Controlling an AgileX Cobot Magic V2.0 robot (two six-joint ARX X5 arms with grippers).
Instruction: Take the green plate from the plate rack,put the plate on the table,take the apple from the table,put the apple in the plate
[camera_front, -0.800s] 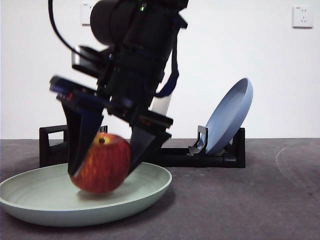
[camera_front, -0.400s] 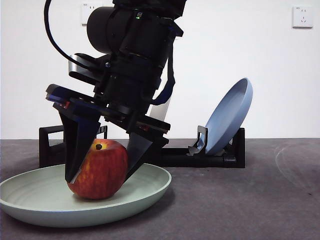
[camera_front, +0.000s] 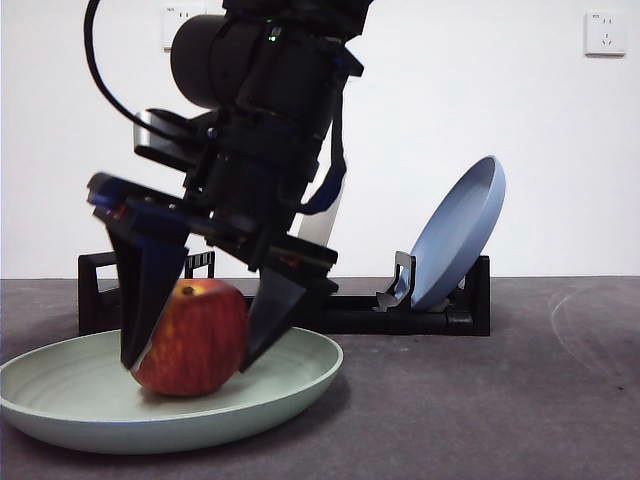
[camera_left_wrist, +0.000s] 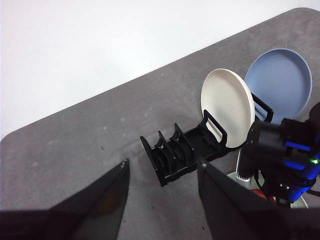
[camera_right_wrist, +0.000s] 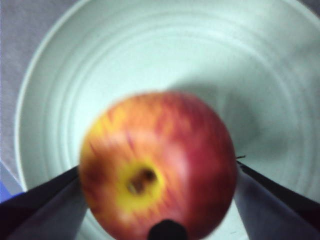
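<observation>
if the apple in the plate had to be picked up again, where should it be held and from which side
Grip the apple across its widest middle, coming down from above. It sits stem-dimple up in the green plate, whose raised rim blocks a low sideways approach. The right end effector already straddles it that way, jaws at either flank.

The round pale mint-green plate (camera_front: 290, 385) looks matt and smooth, with faint concentric rings across its floor. The red apple with yellow-orange streaks (camera_front: 192, 338) has a smooth skin with a soft sheen. My right fingers (camera_front: 270, 315) beside it are black, smooth hard plastic, dull rather than shiny. The dark grey tabletop (camera_front: 480, 400) is matt and slightly mottled. The long black plate rack (camera_left_wrist: 182, 152) looks like moulded plastic; the blue plate (camera_front: 458, 232) and cream-white plate (camera_left_wrist: 227, 107) in it are smooth and matt.
</observation>
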